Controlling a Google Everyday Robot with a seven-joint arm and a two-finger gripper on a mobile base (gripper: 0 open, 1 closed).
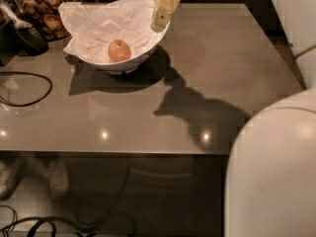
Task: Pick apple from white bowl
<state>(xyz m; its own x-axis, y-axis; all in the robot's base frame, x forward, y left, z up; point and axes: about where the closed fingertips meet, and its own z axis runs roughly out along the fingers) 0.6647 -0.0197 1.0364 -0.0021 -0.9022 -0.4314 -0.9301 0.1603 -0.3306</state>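
The apple (119, 50), small and reddish-orange, lies in the white bowl (124, 66) at the back left of the grey table. Crumpled white paper (98, 23) lines the bowl and spills over its rim. My gripper (161, 18), cream-coloured, hangs from above over the bowl's right rim. It is to the right of the apple, above it and apart from it. It holds nothing that I can see. Its shadow (197, 112) falls on the table to the right of the bowl.
A dark jar of brown snacks (43, 15) and a black object (30, 39) stand left of the bowl. A black cable (29, 90) loops on the table's left side. My white body (276, 177) fills the lower right. The table's front edge (123, 153) is near.
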